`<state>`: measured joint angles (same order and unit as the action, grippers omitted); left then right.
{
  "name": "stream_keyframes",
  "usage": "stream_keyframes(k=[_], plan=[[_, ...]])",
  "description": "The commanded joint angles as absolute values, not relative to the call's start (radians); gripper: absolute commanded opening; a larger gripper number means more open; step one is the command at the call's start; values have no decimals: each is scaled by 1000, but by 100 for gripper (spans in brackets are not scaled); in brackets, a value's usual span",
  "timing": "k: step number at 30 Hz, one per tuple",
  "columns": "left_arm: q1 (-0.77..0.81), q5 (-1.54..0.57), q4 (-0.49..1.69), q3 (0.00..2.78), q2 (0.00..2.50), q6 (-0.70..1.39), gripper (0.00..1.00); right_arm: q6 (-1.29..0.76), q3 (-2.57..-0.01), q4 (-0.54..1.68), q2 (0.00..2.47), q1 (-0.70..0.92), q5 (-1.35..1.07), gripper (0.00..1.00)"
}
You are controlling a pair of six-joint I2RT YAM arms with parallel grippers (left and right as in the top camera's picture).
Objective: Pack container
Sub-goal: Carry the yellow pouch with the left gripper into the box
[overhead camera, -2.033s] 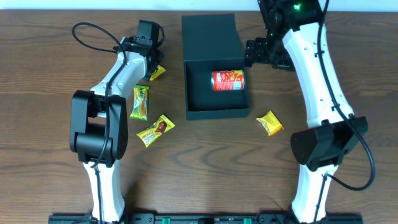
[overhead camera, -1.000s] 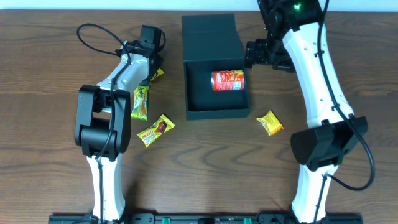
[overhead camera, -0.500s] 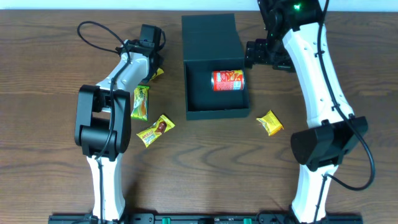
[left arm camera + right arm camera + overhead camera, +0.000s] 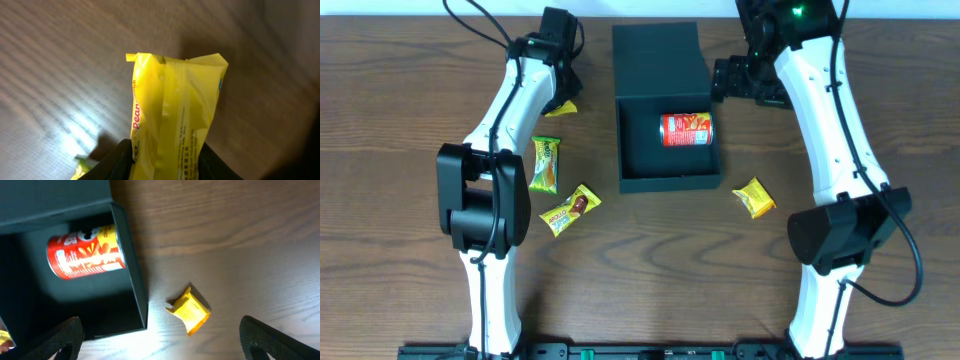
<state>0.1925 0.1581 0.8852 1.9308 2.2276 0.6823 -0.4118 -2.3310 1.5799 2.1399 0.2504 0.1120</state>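
The dark teal container (image 4: 668,181) stands open at mid-table, its flap lid (image 4: 657,58) lying back. A red chip can (image 4: 686,129) lies on its side inside. My left gripper (image 4: 560,92) is left of the lid and shut on a yellow snack packet (image 4: 561,107). In the left wrist view the packet (image 4: 172,110) hangs between the fingers (image 4: 167,167) above the wood. My right gripper (image 4: 725,80) hovers open and empty at the box's right edge. Its wrist view shows the box wall (image 4: 131,280), the can (image 4: 86,252) and the open jaws (image 4: 167,342).
A green-yellow packet (image 4: 546,164) and a yellow-brown packet (image 4: 569,208) lie left of the box. Another yellow packet (image 4: 754,197) lies right of the box's front corner, and it also shows in the right wrist view (image 4: 190,311). The table is brown wood.
My left gripper has closed on the yellow packet and lifted it, shifting toward the far edge. The right arm has hardly moved.
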Motion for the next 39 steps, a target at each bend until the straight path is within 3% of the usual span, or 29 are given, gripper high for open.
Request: stream_keyframes(k=[1, 9, 18, 33, 39], plan=[[203, 126, 952, 2006, 2241, 577, 36, -403, -2349, 1563, 2111, 242, 123, 99], [279, 111, 1167, 2137, 2241, 466, 36, -402, -2349, 1537, 2111, 242, 123, 99], [426, 60, 1261, 2197, 2241, 440, 36, -402, -2349, 1521, 2111, 242, 123, 99], [572, 36, 1246, 2202, 2241, 463, 37, -384, -2349, 1518, 2111, 242, 123, 99], [577, 133, 1180, 2202, 2241, 555, 37, -365, -2349, 1525, 2111, 242, 123, 99]])
